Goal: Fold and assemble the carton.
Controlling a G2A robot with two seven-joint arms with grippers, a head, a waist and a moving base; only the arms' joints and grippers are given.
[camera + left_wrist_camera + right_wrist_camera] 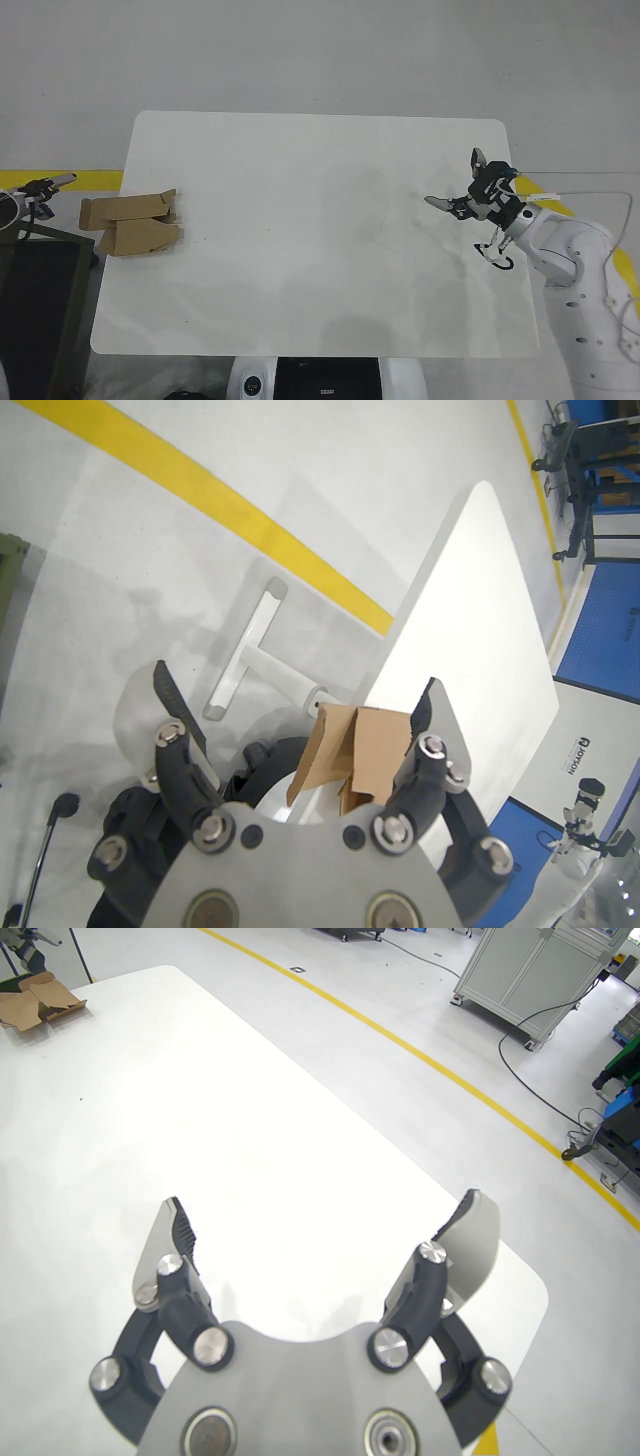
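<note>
Top view: the carton (130, 222) lies with loose flaps, overhanging the left edge of the desk (320, 250). The right gripper (457, 180) is well apart from it.
Left wrist view: the left gripper (295, 680) hangs off the desk edge near the carton, fingers released. A sideways nudge could tip the carton onto the floor (125, 525).
Right wrist view: fingers released, too far off to brace the carton

The top view looks straight down over the whole table (320, 250). The left wrist view sits off one end, near the carton (375, 745); the right wrist view faces it from the far end.
</note>
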